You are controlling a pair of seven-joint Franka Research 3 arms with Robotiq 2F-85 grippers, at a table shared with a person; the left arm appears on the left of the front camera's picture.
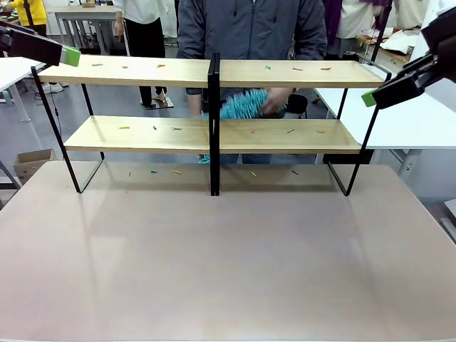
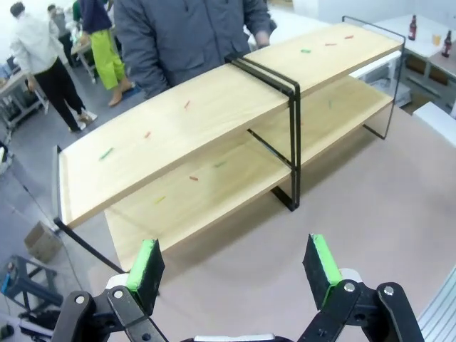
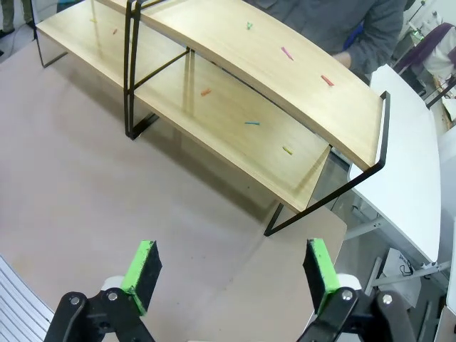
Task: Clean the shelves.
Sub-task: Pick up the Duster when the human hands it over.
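The shelves stand across the far half of the table, two long light wooden boards in a thin black frame with a central black post. Small coloured scraps lie scattered on both boards and on the table beneath. Behind the rack a person holds a teal fluffy duster at the gap between the boards. My left gripper hangs open and empty above the rack's left end. My right gripper hangs open and empty off the rack's right end.
The beige table stretches wide in front of the rack. A white table stands to the right, another at far left. A cardboard box sits on the floor at left. Other people stand farther back.
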